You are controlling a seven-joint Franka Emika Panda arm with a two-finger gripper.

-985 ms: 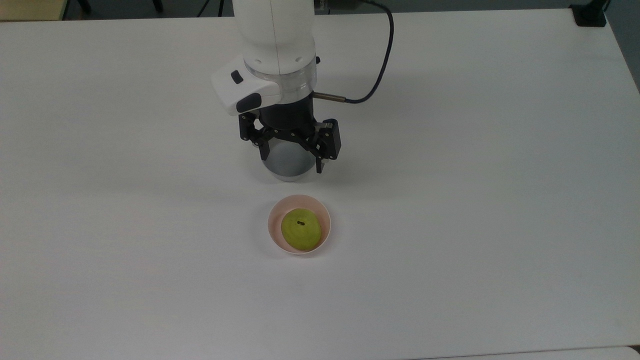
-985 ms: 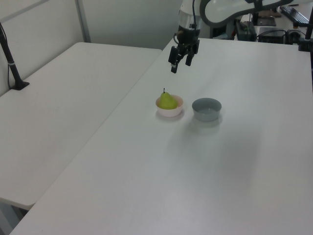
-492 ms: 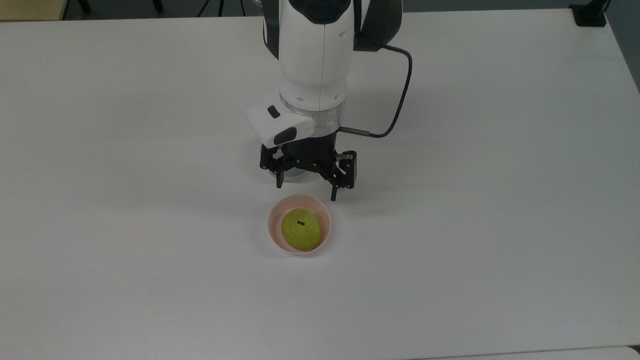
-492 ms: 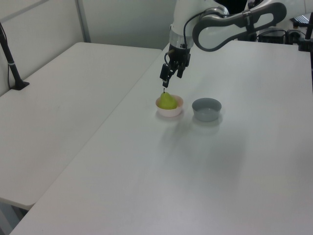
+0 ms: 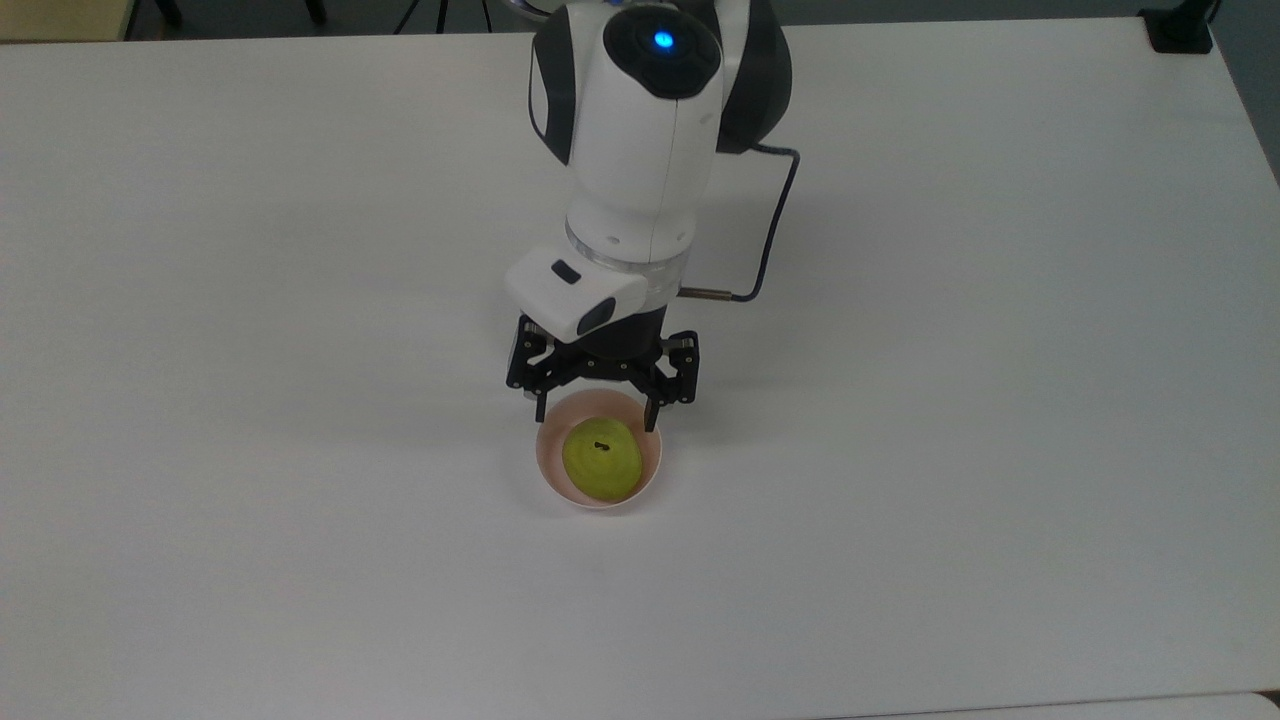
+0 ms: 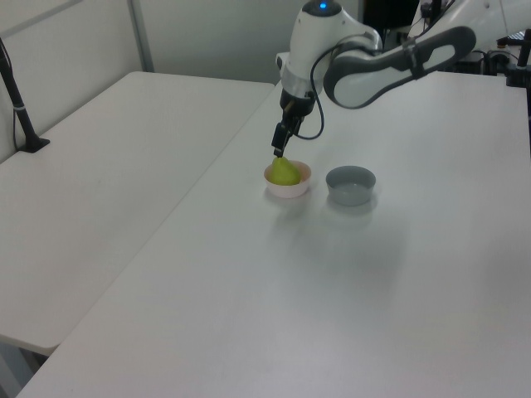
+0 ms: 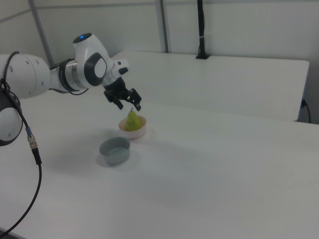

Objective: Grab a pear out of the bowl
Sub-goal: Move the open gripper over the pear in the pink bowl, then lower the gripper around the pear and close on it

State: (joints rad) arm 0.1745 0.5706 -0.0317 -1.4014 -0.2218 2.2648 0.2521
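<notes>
A broad white table (image 5: pixel 300 560) carries everything here. Two small bowls sit directly on it, close together but not touching, both well in from every edge — a pale pink bowl (image 5: pixel 547 462) and a grey bowl (image 6: pixel 351 184). In the left view the grey one stands to the pink one's right; in the right view it lies nearer the camera. A second white table (image 6: pixel 91 191) stands alongside, its long edge just beside this table's edge.

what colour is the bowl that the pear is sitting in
Pale pink; the bowl holding the pear shows best in the top view.
</notes>
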